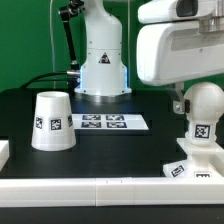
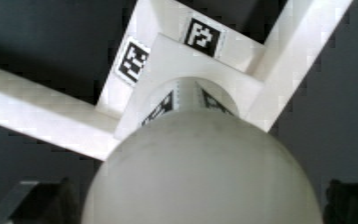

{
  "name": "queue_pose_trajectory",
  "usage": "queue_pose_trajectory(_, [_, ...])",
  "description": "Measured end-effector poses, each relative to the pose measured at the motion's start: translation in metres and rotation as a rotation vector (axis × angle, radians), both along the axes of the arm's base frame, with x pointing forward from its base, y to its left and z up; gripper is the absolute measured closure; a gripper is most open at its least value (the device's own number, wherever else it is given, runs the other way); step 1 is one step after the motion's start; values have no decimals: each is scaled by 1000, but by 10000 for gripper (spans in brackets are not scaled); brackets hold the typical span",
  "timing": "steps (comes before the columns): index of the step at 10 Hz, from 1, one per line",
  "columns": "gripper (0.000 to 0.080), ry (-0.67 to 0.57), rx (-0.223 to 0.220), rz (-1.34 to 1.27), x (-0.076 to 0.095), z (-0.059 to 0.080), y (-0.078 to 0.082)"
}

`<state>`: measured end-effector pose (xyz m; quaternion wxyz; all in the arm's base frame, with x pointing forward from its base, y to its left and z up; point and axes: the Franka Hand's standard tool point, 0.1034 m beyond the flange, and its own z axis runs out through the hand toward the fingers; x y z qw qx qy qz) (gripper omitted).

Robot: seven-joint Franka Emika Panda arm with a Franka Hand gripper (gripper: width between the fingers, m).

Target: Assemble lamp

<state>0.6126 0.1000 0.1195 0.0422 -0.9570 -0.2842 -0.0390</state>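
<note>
The round white bulb stands upright on the neck of the flat square base at the exterior view's right. My gripper comes down over it from above, with a dark finger beside the bulb. In the wrist view the bulb fills the middle. The dark fingers stand on either side of it with a thin gap, so my gripper is open around it. Behind the bulb lies the tagged base. The cone shade stands alone at the exterior view's left.
The marker board lies mid-table in front of the robot's pedestal. A low white wall runs along the near edge, right beside the base. A white block sits at the far left edge.
</note>
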Motion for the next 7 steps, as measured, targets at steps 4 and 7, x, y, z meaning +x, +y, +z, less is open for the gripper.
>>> queue_pose_trajectory(4, [101,-49,-66,386,1,0,4])
queue_pose_trajectory(7, [101,-45,-106,643,4,-3,0])
